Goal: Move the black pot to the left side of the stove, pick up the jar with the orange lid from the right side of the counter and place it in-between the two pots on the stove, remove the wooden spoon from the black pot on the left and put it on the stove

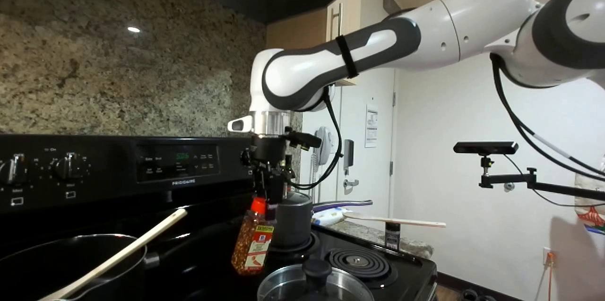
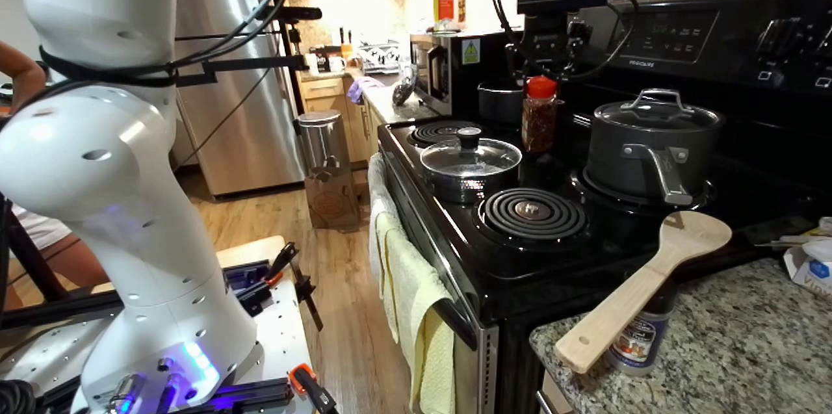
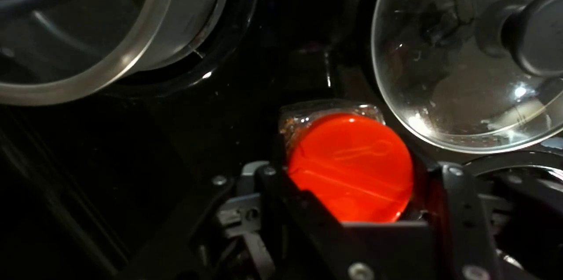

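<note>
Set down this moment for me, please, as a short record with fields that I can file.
Held item: jar with the orange lid, gripped by the end effector
Jar pose: leans in an exterior view; whether it touches the stove cannot be told
Jar place: between the black pot and the grey lidded pot
Front of stove: glass-lidded pan
Spoon step: wooden spoon across the black pot, not yet removed; lower end out of frame
Off the stove: another wooden spoon, across a small labelled jar on the counter
</note>
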Robot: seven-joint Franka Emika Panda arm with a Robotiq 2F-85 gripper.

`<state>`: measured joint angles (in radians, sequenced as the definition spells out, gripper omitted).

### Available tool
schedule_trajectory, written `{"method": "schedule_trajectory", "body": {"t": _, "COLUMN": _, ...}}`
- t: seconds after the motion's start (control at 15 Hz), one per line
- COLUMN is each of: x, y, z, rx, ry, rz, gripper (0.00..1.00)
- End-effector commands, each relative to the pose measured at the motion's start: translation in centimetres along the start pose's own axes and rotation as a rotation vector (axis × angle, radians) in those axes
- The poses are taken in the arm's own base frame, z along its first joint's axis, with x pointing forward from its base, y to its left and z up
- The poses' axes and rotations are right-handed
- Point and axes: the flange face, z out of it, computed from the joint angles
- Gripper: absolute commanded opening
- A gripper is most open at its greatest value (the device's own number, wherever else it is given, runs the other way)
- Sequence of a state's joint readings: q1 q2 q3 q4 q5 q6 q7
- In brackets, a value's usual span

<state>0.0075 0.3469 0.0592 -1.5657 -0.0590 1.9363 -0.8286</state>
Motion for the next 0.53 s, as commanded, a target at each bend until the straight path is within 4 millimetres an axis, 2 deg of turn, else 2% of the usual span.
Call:
{"method": "schedule_trajectory", "body": {"t": 0.0, "x": -3.3, "y": -1.1, "z": -0.4, "rx": -0.03, "ry": -0.016, "rz": 0.013, "gripper": 0.37}}
{"method": "schedule_trajectory", "body": {"t": 0.2, "x": -4.2, "y": -1.2, "z": -1.5, "rx": -0.074, "ry": -0.081, "rz": -0.03, "gripper": 0.37}}
{"method": "schedule_trajectory", "body": {"t": 0.47, "x": -2.8, "y": -1.9, "z": -2.6, "rx": -0.131, "ry": -0.139, "rz": -0.133, "gripper": 0.37}}
